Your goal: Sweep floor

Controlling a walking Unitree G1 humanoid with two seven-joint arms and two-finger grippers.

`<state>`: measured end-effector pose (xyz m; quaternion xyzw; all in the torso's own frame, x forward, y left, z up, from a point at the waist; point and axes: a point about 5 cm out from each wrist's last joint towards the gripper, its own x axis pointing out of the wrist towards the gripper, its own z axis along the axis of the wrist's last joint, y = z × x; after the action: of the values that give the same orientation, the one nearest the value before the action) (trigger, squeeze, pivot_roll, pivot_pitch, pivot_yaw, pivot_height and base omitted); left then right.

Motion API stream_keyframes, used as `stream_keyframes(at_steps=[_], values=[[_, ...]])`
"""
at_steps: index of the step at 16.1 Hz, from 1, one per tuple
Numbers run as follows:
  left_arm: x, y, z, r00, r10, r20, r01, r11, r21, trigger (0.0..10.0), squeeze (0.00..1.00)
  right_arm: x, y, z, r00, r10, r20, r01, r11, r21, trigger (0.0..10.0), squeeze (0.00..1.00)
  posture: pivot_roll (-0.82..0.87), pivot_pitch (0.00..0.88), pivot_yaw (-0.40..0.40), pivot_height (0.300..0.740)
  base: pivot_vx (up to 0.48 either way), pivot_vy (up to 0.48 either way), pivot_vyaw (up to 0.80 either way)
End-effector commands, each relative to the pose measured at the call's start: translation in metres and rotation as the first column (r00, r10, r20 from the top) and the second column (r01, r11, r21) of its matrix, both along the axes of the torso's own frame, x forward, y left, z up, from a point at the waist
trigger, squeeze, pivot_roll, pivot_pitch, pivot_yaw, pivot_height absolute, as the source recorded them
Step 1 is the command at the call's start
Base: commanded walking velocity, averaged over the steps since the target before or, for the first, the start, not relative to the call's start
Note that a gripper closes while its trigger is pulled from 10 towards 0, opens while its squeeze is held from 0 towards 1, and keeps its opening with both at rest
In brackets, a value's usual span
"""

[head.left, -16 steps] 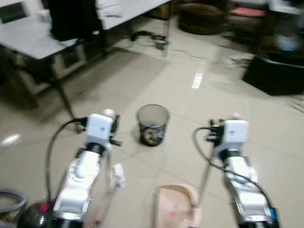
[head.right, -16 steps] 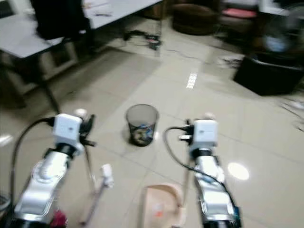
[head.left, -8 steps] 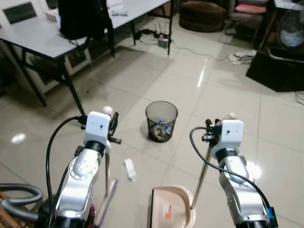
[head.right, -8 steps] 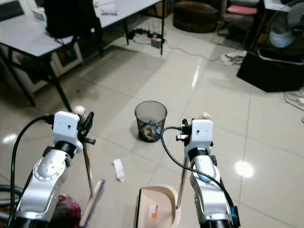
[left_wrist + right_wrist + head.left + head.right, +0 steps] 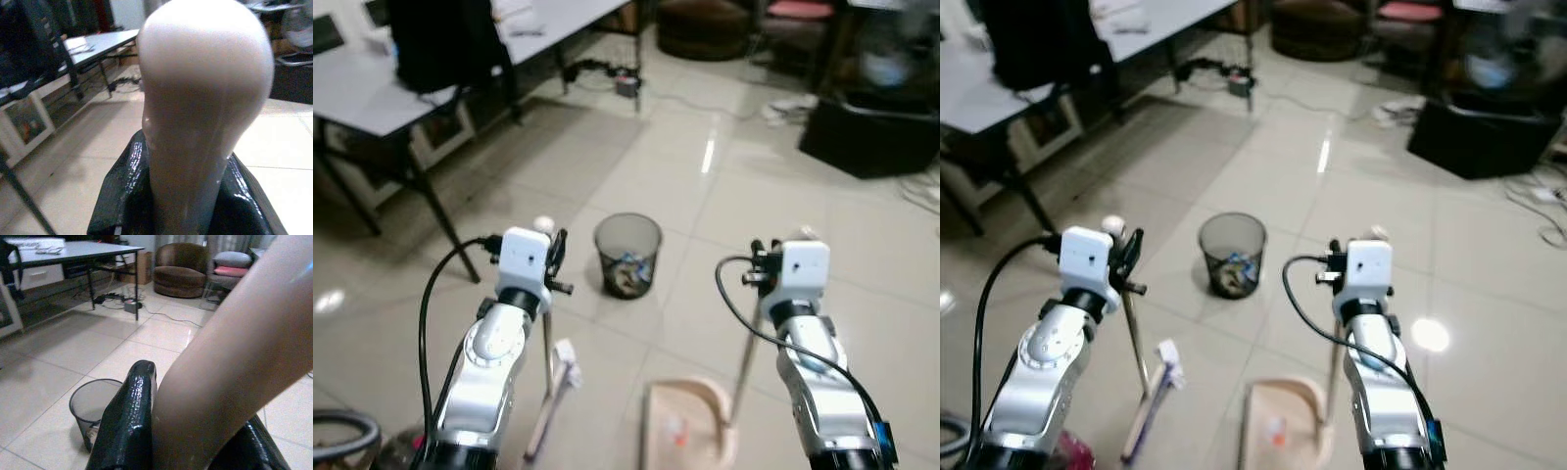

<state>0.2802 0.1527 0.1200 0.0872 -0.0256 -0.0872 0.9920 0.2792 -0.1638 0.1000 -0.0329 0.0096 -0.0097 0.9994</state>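
We count one broom [image 5: 551, 392], one dustpan [image 5: 690, 436] and one mesh wastebasket [image 5: 627, 255] at twelve o'clock. Two grippers are noted, left gripper [image 5: 551, 257] and right gripper [image 5: 766, 266], each holding one handle. One scrap of paper [image 5: 564, 350] lies on the floor.

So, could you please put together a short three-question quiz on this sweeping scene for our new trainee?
1. True or false: the mesh wastebasket is lying on its side.
2. Multiple choice: what is the right gripper closed on? A) the broom handle B) the dustpan handle C) a cable
3. Fill in: the white scrap of paper lies on the floor right beside the ___ head.

Key:
1. False; it stands upright on the tiled floor, with rubbish inside.
2. B; the dustpan rests on the floor below it, while the left gripper is closed on the broom handle.
3. Broom.
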Motion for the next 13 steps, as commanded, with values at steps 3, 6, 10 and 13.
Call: stream_keyframes(at_steps=[3,6,10,13], values=[[0.0013,0.0060,0.0058,0.999,0.019,0.028,-0.020,1.000,0.022,10.0,0.00,0.0038,0.0083,0.0062,0.999,0.036,0.029,-0.036,0.999,0.001,10.0,0.00,-0.08,0.000,0.046,0.740,0.375,0.000,0.00],[0.0014,0.0064,0.0058,0.999,0.022,0.029,-0.022,0.999,0.023,10.0,0.00,0.0043,0.0111,0.0054,0.998,0.064,0.020,-0.064,0.997,-0.033,10.0,0.00,-0.08,0.000,0.046,0.740,0.399,0.000,0.38],[0.0015,0.0074,0.0054,0.999,0.020,0.028,-0.021,0.999,0.031,10.0,0.00,0.0045,0.0111,0.0040,0.999,0.050,0.020,-0.050,0.999,-0.016,10.0,0.00,-0.08,0.000,0.044,0.740,0.399,0.000,0.40],[0.0022,0.0076,0.0054,0.999,0.018,0.027,-0.019,0.999,0.035,10.0,0.00,0.0042,0.0116,0.0029,0.999,0.051,0.018,-0.051,0.999,-0.016,10.0,0.00,-0.08,0.000,0.048,0.740,0.396,0.000,0.00]])
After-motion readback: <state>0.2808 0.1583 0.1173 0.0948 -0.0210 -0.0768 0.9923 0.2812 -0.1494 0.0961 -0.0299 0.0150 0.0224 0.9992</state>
